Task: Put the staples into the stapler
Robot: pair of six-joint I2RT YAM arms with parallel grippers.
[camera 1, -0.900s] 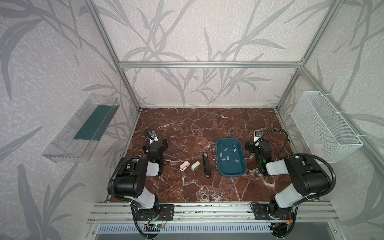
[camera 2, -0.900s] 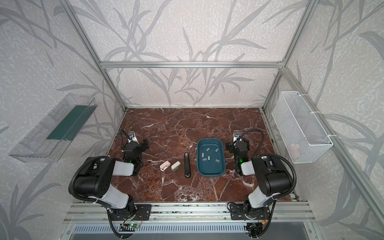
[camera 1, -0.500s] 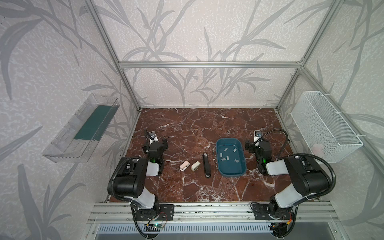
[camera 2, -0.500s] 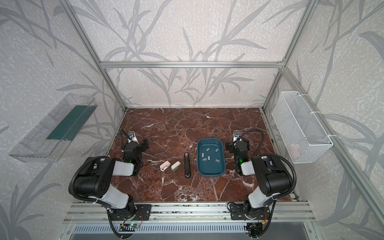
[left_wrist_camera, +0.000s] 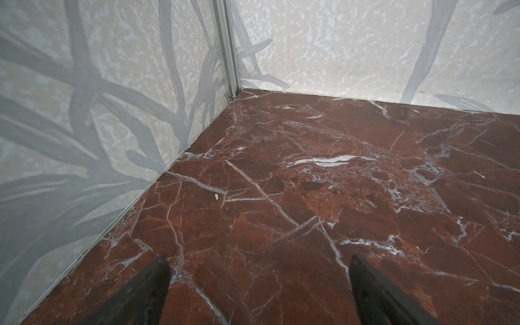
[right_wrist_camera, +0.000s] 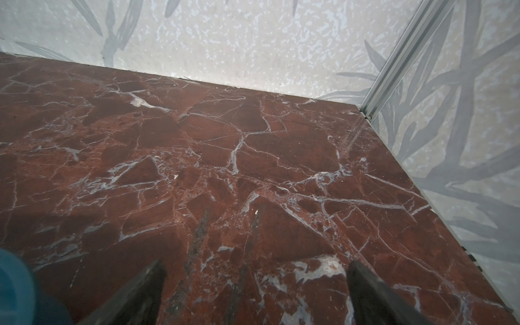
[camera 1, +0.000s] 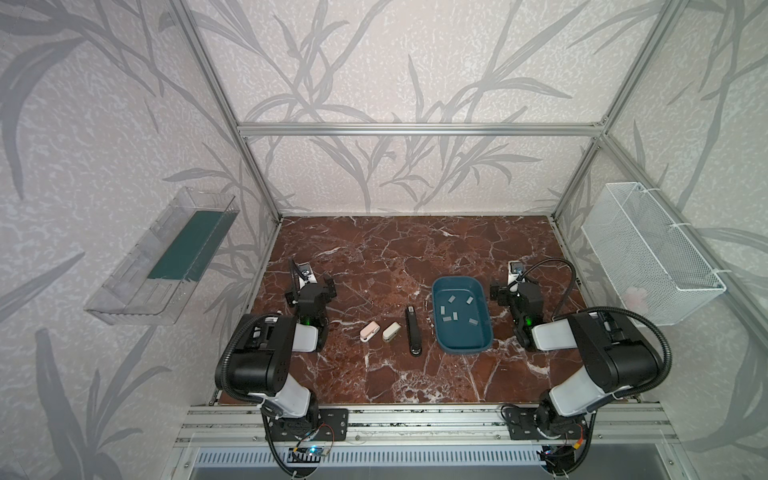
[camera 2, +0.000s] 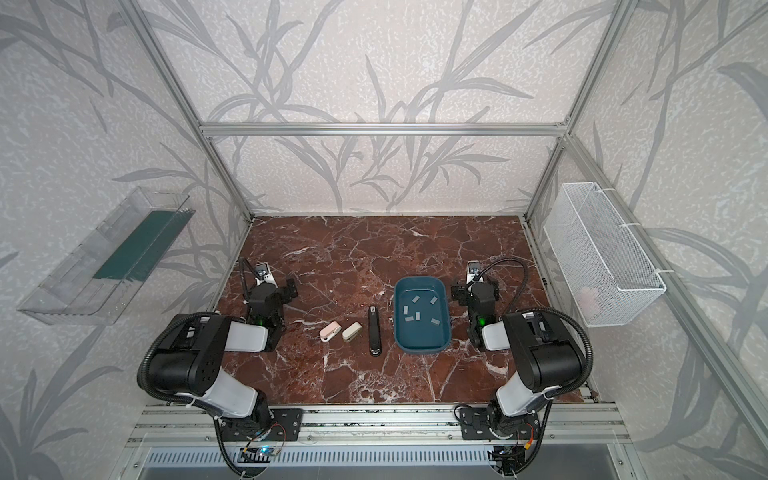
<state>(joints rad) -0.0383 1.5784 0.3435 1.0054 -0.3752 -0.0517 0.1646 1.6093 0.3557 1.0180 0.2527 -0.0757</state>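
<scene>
Several grey staples (camera 1: 452, 298) (camera 2: 416, 299) lie loose in a blue tray (camera 1: 465, 343) (camera 2: 422, 343) right of centre in both top views. Left of the tray a long black stapler (camera 1: 413, 330) (camera 2: 375, 331) lies flat, then a beige small stapler (camera 1: 391, 331) (camera 2: 352, 331) and a pink one (camera 1: 369, 331) (camera 2: 330, 331). My left gripper (camera 1: 311, 286) (left_wrist_camera: 259, 261) rests open at the left, apart from all of them, over bare marble. At the right of the tray my right gripper (camera 1: 515, 291) (right_wrist_camera: 254, 266) is open and empty.
The blue tray's corner (right_wrist_camera: 17, 292) shows blurred beside my right gripper in the right wrist view. A clear plastic bin (camera 1: 166, 266) hangs on the left wall and a white wire basket (camera 1: 648, 257) on the right wall. Aluminium frame posts and walls border the marble top.
</scene>
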